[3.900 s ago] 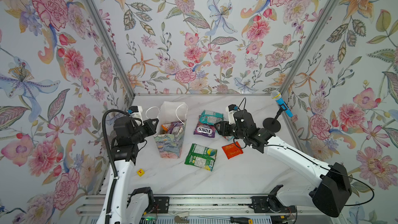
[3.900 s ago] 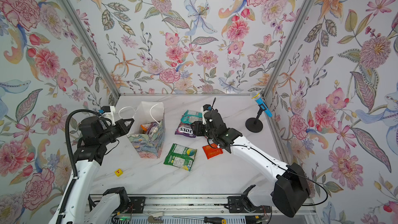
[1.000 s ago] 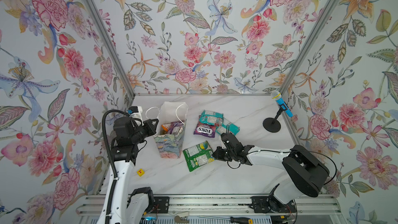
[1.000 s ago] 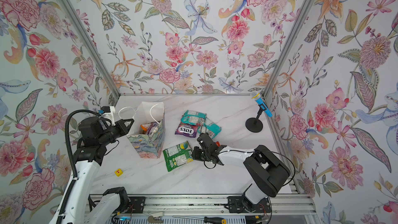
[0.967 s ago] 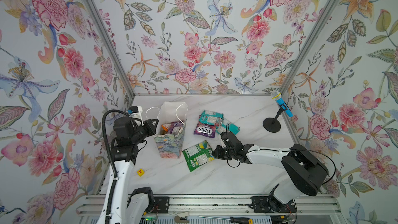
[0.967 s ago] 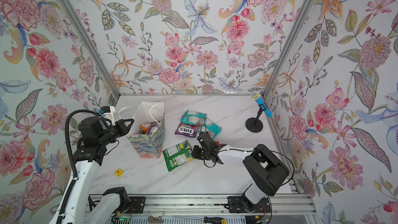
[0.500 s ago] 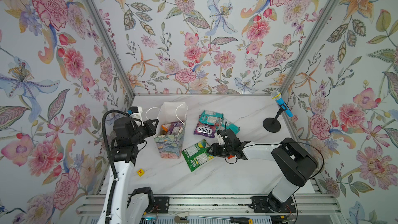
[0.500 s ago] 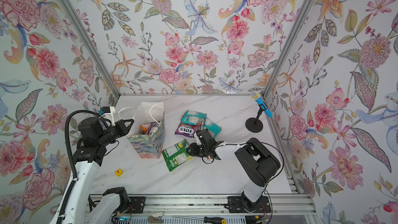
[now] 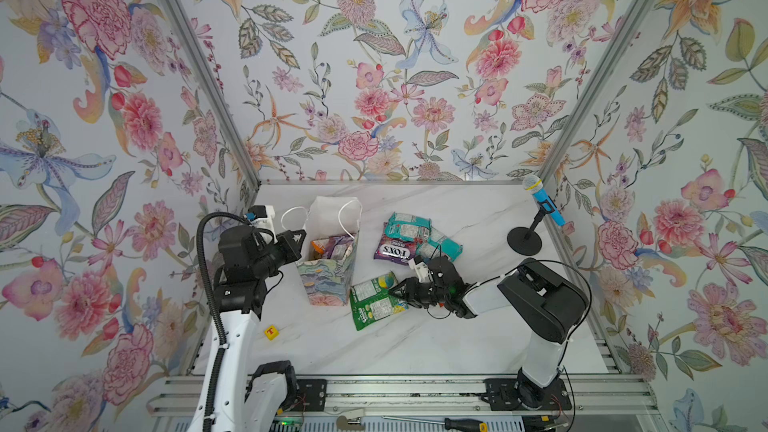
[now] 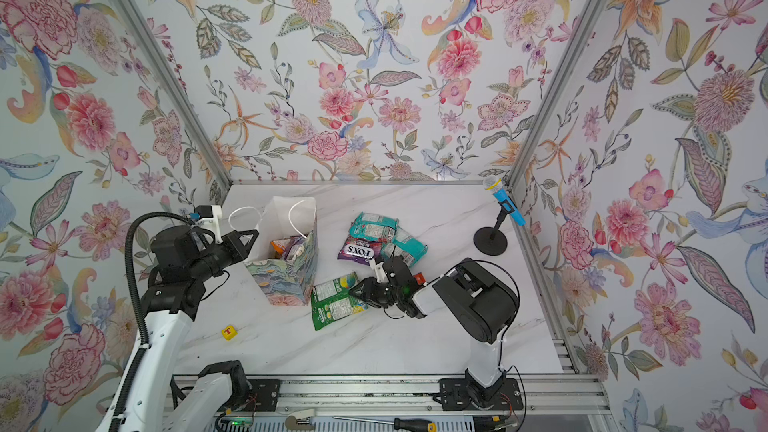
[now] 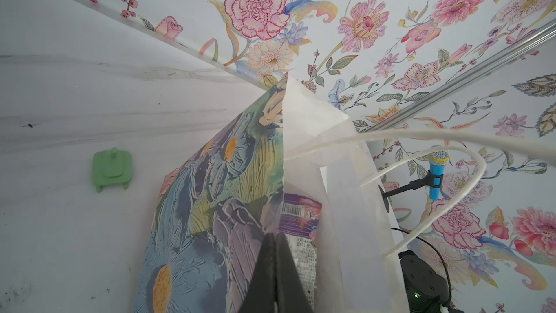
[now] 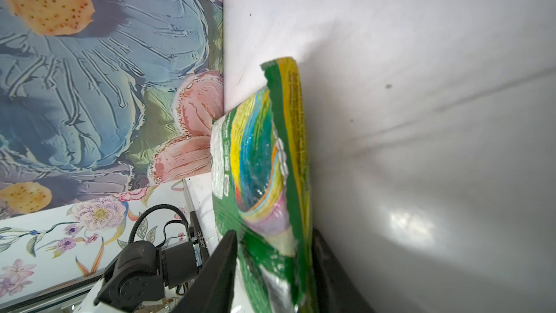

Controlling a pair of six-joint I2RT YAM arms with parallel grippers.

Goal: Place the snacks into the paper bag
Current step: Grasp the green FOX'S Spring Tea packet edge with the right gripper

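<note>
The green packet [image 9: 374,301] looks light, slick and crinkly; take its right seam. The right tool [image 9: 397,290] straddles that edge, grip unclear. The left tool [image 11: 274,245] pinches the paper bag [image 9: 326,280] wall.

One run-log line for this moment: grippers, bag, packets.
left gripper: shut on paper bag rim | right gripper: jaws straddle green packet, grip unclear | FOX'S packet, teal packets: outside bag

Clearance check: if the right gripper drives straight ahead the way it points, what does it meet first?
The green packet, which lies between the right gripper's jaws. Behind it, probably the paper bag's side, though depth is unclear.
</note>
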